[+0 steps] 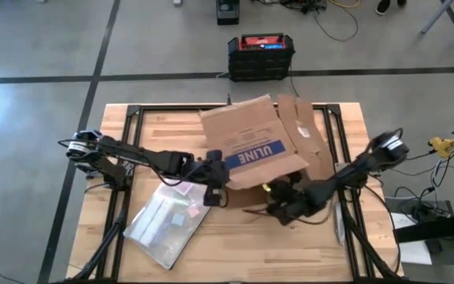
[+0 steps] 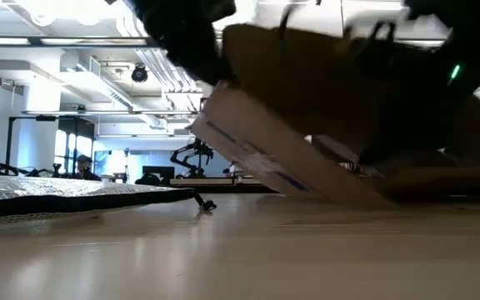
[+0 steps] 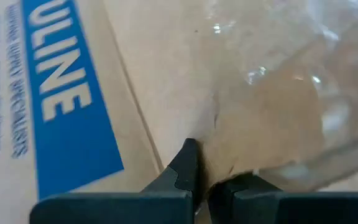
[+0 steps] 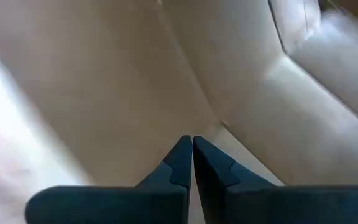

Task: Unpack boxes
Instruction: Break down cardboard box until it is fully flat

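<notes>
The brown cardboard box with the blue ULINE label sits mid-table, tilted. In the low view its left side is raised and its lower right edge rests on the table. Its flaps stand open at the far right. My left gripper is shut at the box's near left corner. My right gripper is shut at the box's near side, below the label. My left gripper's shut fingertips lie against the box's taped brown face, just beside the label's edge. They come from the table's left, slanting down. Whether anything is pinched between them does not show. My right gripper points its shut fingertips at a crease in the cardboard; I cannot tell whether they touch it.
A clear plastic bag lies flat on the near left of the table, close to my left arm. A black-and-red case stands on the floor beyond the far edge. Bare wood shows along the near edge.
</notes>
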Controlling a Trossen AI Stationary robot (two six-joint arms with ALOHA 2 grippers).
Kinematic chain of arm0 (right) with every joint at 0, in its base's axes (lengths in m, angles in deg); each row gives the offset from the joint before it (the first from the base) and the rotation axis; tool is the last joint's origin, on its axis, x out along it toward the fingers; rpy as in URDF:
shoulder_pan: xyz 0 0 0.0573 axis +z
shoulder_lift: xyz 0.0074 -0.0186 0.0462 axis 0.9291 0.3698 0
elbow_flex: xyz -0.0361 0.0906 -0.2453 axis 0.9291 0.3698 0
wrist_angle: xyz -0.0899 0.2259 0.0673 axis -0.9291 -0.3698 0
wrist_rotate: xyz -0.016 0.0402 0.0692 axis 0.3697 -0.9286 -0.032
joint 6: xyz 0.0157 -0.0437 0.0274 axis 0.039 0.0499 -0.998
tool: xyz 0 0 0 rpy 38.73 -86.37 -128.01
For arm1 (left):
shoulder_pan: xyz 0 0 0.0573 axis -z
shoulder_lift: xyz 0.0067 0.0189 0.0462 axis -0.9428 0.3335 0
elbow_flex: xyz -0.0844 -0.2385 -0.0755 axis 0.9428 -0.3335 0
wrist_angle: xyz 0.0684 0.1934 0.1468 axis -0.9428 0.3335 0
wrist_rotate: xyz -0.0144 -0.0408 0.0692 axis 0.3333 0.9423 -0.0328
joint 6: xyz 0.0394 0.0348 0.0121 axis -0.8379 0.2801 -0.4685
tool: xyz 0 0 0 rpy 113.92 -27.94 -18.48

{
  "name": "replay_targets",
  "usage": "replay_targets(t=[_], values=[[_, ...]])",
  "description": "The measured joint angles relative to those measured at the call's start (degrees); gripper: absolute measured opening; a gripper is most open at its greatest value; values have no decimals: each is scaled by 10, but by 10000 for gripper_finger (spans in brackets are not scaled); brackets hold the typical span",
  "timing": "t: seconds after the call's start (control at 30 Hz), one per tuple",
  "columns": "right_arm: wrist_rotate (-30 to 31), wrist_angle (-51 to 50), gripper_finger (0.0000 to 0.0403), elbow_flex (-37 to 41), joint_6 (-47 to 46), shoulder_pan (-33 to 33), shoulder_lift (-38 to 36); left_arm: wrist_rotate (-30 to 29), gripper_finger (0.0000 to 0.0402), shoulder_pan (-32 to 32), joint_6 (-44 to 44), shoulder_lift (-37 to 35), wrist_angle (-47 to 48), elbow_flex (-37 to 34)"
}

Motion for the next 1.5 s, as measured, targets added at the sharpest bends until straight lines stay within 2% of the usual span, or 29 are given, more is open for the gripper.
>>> replay_targets(t=[0.1,0.37,0.5,0.57,0.77,0.93,1.13,1.27,1.37,1.5], values=[[5,9,0,0,50,39,-55,-33,0,-1,12,3,30,-1],[7,19,0,-13,149,139,-206,-47,0,-1,17,7,70,-28],[11,19,0,-13,176,164,-267,-152,0,-6,9,8,116,-42],[13,19,0,-13,189,165,-287,-183,0,-13,7,8,114,-47],[14,18,0,-13,232,160,-309,-169,0,-24,-18,15,77,-50],[14,-4,0,-13,254,160,-311,-107,0,9,-11,16,93,-49],[15,-64,0,-13,221,123,-302,-115,0,51,-8,15,174,-35],[14,-102,0,-13,191,76,-288,-202,0,65,-45,15,212,-34],[16,-150,0,-13,126,10,-271,-259,0,59,-61,15,208,-35],[-30,-227,0,-8,42,-102,-239,-262,0,43,-59,16,208,-35]])
